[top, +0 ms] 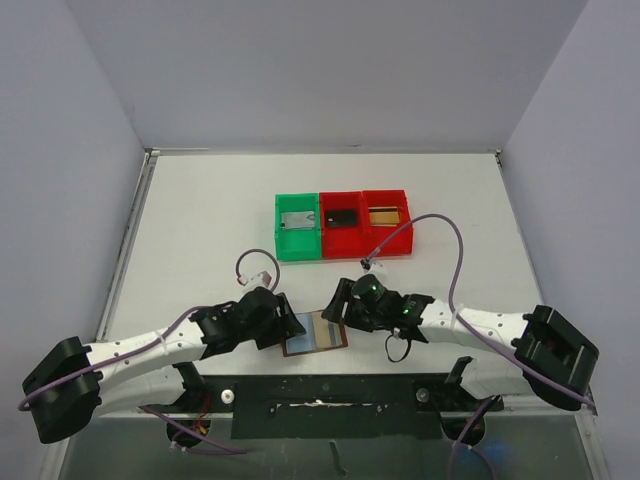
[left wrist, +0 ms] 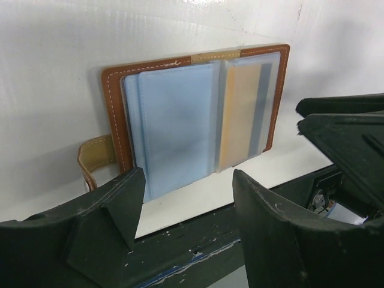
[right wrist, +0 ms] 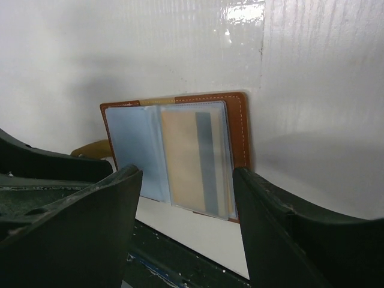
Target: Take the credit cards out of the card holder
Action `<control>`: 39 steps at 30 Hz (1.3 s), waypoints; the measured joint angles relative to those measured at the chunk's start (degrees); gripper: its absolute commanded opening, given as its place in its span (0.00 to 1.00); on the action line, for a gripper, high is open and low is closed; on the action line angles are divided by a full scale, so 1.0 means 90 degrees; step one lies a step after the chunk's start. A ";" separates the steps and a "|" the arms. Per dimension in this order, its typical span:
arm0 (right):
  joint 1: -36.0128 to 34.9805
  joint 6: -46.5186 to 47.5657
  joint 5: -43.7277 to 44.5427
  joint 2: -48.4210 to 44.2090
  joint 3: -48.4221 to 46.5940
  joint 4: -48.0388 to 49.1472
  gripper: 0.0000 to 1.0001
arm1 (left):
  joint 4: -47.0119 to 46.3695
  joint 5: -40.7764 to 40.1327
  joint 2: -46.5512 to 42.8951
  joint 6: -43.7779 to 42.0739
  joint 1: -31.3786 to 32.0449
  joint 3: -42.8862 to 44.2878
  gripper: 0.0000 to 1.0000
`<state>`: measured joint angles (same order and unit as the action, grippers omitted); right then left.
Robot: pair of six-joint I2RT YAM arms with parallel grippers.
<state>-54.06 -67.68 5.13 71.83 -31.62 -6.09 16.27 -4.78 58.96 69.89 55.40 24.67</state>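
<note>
Card holder (left wrist: 180, 120) just beyond left gripper (left wrist: 187, 180)

A white table (top: 200, 220), enclosed by pale grey walls (top: 320, 70), carries three small plastic bins touching side by side in a row towards its far side, a green bin (top: 297, 251) on the left, a red bin (top: 342, 247) in the middle and another red bin (top: 386, 195) on the right, while a black strip (top: 330, 385) runs along its near edge.

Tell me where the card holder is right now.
In the top view, the card holder lies open on the table close to its near edge, between the left gripper and the right gripper.
</note>
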 measured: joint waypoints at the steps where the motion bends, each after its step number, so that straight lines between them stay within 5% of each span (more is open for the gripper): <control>1: -0.0041 -0.0019 -0.0019 0.0058 -0.0007 0.0007 0.60 | 0.0002 -0.0007 0.0005 0.0000 0.0000 0.0000 0.59; 10: -0.0087 -0.0036 -0.0260 0.0345 -0.0029 0.0129 0.51 | 0.0066 -0.0155 0.0066 -0.0097 0.0000 0.0000 0.54; 39: -0.0085 0.0068 -0.0396 0.0928 -0.0634 -0.0401 0.50 | 0.0231 -0.0119 0.0435 -0.0525 0.0002 0.0007 0.46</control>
<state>-54.83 -67.07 1.56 80.18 -37.32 -9.69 18.35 -5.85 62.87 65.17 55.42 24.73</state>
